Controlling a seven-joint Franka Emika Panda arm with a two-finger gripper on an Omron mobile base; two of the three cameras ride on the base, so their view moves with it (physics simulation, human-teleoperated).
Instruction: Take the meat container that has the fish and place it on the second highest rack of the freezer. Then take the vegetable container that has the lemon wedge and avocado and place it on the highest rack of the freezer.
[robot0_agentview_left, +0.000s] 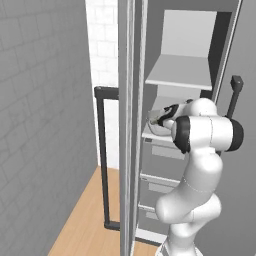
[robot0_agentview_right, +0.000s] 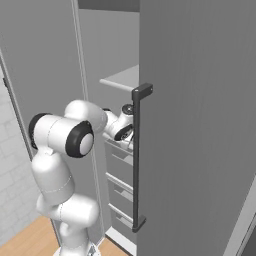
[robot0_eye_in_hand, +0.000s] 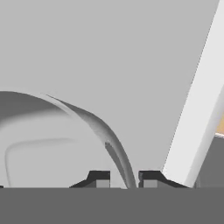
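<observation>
The freezer (robot0_agentview_left: 190, 35) stands open. Its highest rack (robot0_agentview_left: 177, 75) is a bare pale shelf. My gripper (robot0_agentview_left: 160, 118) reaches in one level lower, at the second highest rack (robot0_agentview_left: 149, 135). A pale grey container (robot0_agentview_left: 154, 127) rests there under the hand. In the hand view the container's curved rim (robot0_eye_in_hand: 98, 127) runs down between my fingertips (robot0_eye_in_hand: 99, 179). My gripper (robot0_eye_in_hand: 124, 180) straddles that rim, slightly open, with a small gap at the left finger. The container's contents are hidden, so I cannot tell if it holds the fish, or the lemon wedge and avocado.
The open freezer door's edge (robot0_agentview_left: 127, 150) with its long dark bar handle (robot0_agentview_left: 102, 160) stands left of the arm. Another grey door with a dark handle (robot0_agentview_right: 136, 160) is close on the right. Grey drawers (robot0_agentview_left: 162, 162) sit below the racks. Wood floor (robot0_agentview_left: 85, 220) lies at lower left.
</observation>
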